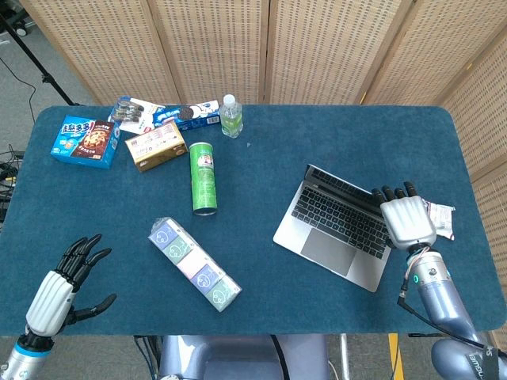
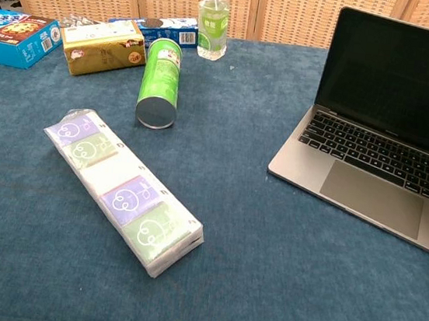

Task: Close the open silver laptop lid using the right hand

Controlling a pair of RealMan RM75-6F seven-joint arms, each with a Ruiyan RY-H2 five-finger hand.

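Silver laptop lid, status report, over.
Right hand flat behind the silver laptop lid's right edge, fingers over its top. Lid upright, not shut. Left hand open, idle at near-left table edge. Nothing on the keyboard.

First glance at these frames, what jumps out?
The open silver laptop at the table's right side, with the right hand at the top edge of its lid, fingers hooked over it. Next, the green chip can lying on its side mid-table, with a wrapped tissue multipack nearer the front edge. The left hand hovers empty with its fingers spread at the front left corner.
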